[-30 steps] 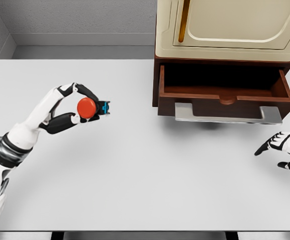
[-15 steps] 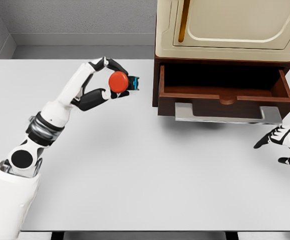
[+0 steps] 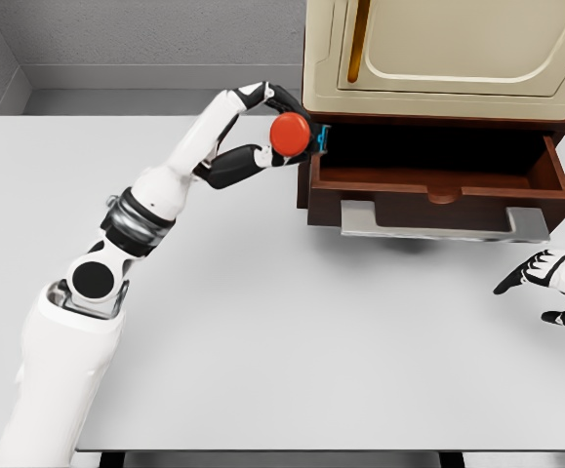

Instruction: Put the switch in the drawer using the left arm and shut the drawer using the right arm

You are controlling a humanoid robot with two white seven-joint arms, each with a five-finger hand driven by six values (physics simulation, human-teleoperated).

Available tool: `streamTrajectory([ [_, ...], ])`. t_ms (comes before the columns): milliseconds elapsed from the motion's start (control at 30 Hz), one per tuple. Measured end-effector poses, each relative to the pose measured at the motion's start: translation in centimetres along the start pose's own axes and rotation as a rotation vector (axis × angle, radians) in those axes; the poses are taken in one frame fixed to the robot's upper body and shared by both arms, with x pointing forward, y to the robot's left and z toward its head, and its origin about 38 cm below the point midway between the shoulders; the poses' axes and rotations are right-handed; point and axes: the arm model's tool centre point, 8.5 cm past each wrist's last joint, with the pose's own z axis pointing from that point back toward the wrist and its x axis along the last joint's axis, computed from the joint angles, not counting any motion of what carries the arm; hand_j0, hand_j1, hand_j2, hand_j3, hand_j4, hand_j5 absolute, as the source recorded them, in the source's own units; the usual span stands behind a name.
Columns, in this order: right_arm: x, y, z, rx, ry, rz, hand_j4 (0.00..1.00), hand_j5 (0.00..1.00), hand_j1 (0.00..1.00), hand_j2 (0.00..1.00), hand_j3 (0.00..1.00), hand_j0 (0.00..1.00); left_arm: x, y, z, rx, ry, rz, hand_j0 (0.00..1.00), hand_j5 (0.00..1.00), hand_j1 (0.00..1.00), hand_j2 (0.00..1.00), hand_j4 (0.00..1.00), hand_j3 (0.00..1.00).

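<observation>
We see the left arm running diagonally from the lower left of the frame up toward the upper middle, elbow low and forearm stretched out long. The left hand (image 3: 255,132) sits at its far end, just left of the cabinet. Its fingers are pinched on the switch (image 3: 292,135) — a round red button on a small black and blue body — with the upper fingers arched over the top and the thumb pressing from below. The red cap faces us.

The switch is held in the air at the left back corner of the open drawer (image 3: 436,185), overlapping the drawer's left wall in the picture; whether it touches the wood we cannot tell. The drawer is reddish brown, pulled out toward us, with a grey handle (image 3: 445,224) along its front. It belongs to a cabinet whose cream upper part (image 3: 448,54) fills the upper right of the frame.

The right hand (image 3: 555,288) shows at the right edge, low over the white table (image 3: 262,322), below and right of the drawer — its fingers loosely spread and holding nothing.
</observation>
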Motion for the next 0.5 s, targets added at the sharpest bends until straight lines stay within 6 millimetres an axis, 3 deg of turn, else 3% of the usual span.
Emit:
streamTrajectory([
  [200,0.0,-0.1,0.0,0.0,0.0,0.002,0.73,0.73,0.73,0.73,0.73,0.73,-0.9,-1.0,-2.3,-0.005,0.02,-0.016,0.4,0.4,0.4,0.4,0.4,0.4],
  [500,0.0,0.0,0.0,0.002,0.001,0.004,0.73,0.73,0.73,0.73,0.73,0.73,-2.5,-2.0,-2.8,-0.048,0.1,-0.093,0.4,0.4,0.4,0.4,0.4,0.4],
])
